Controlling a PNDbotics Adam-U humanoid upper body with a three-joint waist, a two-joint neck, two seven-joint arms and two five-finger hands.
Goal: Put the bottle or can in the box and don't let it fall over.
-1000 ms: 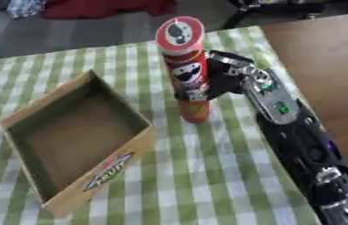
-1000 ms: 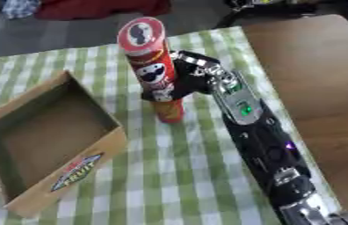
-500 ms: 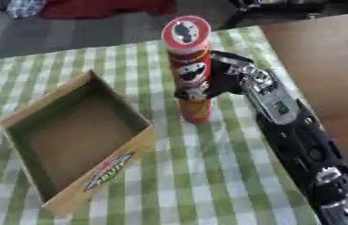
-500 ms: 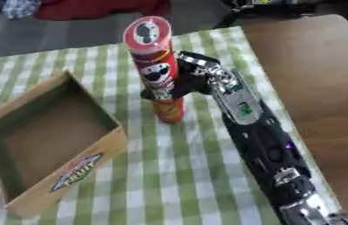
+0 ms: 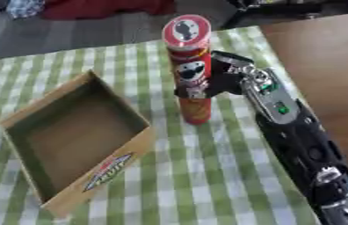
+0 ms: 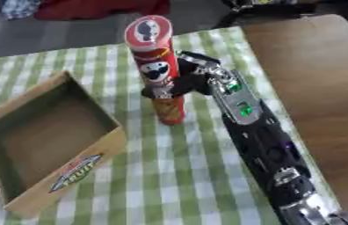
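A green and white checked tablecloth (image 5: 208,176) covers the work surface, with a bare brown tabletop (image 5: 331,66) showing along the right side and a dim floor with red cloth (image 5: 108,6) at the far edge. There is one can (image 5: 190,66), one box (image 5: 69,140) and one robot hand in view. The can is a tall red tube with a pale lid on top and a printed face on its side; it stands upright on the cloth, right of the box and apart from it, toward the far middle of the table. The box is a shallow open cardboard tray with a dark inside and a printed label on its near right wall; it sits askew on the left half of the cloth, with nothing seen inside it. The right hand (image 5: 219,81) reaches in from the near right corner along a long black and silver forearm (image 5: 300,140) that carries a small green light. The hand's dark fingers (image 6: 161,91) are curled round the middle of the can from its right side, clamped on it. The left hand shows in neither view.
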